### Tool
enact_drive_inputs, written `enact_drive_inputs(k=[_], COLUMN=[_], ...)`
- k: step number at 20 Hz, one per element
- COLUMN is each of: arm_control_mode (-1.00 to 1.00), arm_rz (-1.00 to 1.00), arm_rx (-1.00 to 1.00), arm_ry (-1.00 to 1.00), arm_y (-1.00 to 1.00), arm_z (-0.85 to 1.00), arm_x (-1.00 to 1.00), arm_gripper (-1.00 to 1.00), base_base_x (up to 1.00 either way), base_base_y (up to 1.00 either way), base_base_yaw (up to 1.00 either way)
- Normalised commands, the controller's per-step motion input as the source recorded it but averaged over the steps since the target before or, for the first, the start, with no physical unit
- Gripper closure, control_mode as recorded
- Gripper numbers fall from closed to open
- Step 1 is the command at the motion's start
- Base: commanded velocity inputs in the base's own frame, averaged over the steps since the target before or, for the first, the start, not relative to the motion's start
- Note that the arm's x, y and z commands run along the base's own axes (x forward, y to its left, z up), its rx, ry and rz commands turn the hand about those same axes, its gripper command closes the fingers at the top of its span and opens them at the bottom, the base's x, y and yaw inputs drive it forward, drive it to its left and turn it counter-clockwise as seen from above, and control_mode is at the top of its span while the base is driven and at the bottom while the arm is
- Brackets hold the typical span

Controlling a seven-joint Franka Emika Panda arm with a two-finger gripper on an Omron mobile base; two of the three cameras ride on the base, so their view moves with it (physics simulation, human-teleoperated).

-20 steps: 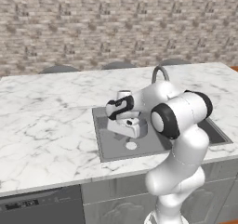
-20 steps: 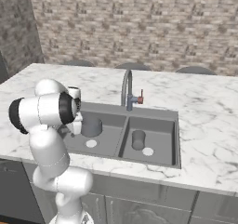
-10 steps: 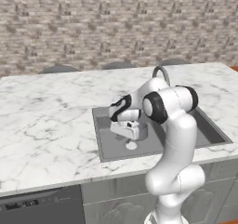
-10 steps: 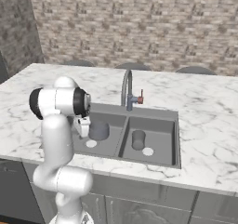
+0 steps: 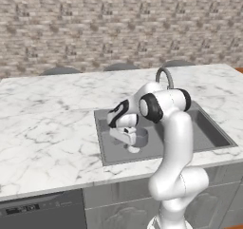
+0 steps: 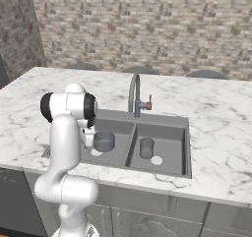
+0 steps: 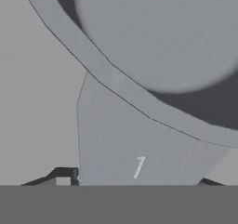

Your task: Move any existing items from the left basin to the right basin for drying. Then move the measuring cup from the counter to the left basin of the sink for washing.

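1. White marble desk (image 5: 47, 128) w/ dark grey double sink (image 6: 184, 147); a grey cylinder (image 6: 146, 148) stands in narrower right basin (image 6: 170, 135).
2. Wider left basin (image 5: 107, 147) holds dark grey round measuring cup (image 6: 104, 141).
3. Gripper (image 5: 127, 138) at the cup's flat handle (image 7: 135, 144); can't tell if closed. Looks like final step, placing; next: let go, lift out.

Measuring cup (image 6: 104, 141) in left basin (image 6: 115, 129), gripper (image 5: 127, 138) at its left; another, probably cup (image 6: 146, 148), in right basin (image 6: 170, 135).

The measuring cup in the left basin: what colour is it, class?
Dark grey, best seen in the right base view: the measuring cup.
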Motion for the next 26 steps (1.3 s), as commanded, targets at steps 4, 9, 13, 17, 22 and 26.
enact_drive_inputs(k=[4, 9, 13, 17, 22, 26], arm_control_mode=[-1.00, -1.00, -1.00, -1.00, -1.00, -1.00], arm_rz=[-0.05, -0.04, -0.06, -0.06, -0.05, -0.07], arm_rx=[0.00, 0.00, 0.00, 0.02, 0.01, 0.00], arm_ry=[0.00, 0.00, -0.01, 0.00, 0.00, 0.00], arm_y=[-0.14, -0.15, -0.05, -0.03, -0.01, 0.00], arm_z=[-0.52, -0.31, 0.02, 0.35, 0.56, 0.73], arm_x=[0.25, 0.03, -0.01, -0.12, -0.35, -0.45], arm_gripper=[1.00, -1.00, -1.00, -1.00, -1.00, -1.00], base_base_x=[0.00, 0.00, 0.00, 0.00, 0.00, 0.00], base_base_y=[0.00, 0.00, 0.00, 0.00, 0.00, 0.00], base_base_yaw=[0.00, 0.00, 0.00, 0.00, 0.00, 0.00])
